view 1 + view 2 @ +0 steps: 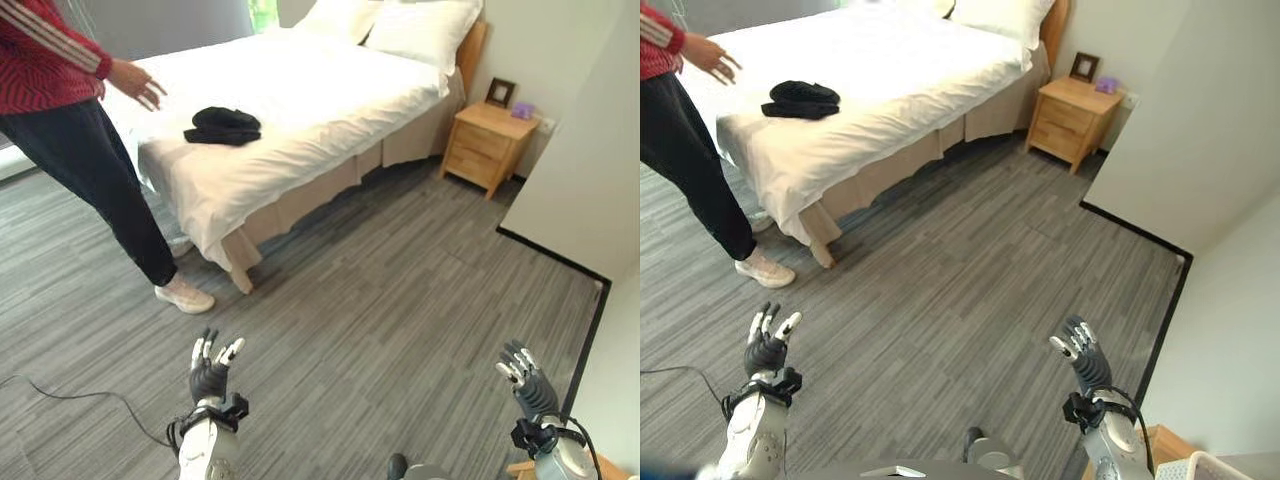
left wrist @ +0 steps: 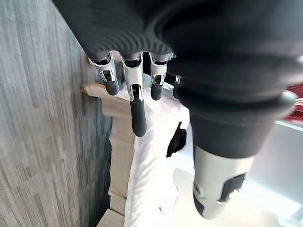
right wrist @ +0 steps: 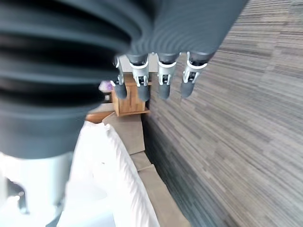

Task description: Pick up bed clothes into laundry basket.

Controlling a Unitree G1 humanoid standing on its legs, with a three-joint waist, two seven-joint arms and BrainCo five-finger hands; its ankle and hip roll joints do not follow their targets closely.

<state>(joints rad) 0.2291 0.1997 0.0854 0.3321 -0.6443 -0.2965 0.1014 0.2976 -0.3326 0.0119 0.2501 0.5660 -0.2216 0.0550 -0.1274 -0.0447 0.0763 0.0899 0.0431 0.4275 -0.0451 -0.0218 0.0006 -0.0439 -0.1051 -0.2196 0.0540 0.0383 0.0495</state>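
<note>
The clothes [image 1: 222,125], a dark bundle, lie on the white bed [image 1: 300,100] near its foot corner, beside a person [image 1: 70,120] whose hand reaches over the mattress. Both the left hand [image 1: 210,372] and the right hand [image 1: 524,380] hang well short of the bed above the floor [image 1: 400,290], fingers straight and holding nothing. The step in hand looks like the approach: best to walk up to the bed edge clear of the person, then reach over and gather the whole bundle in one grasp.
</note>
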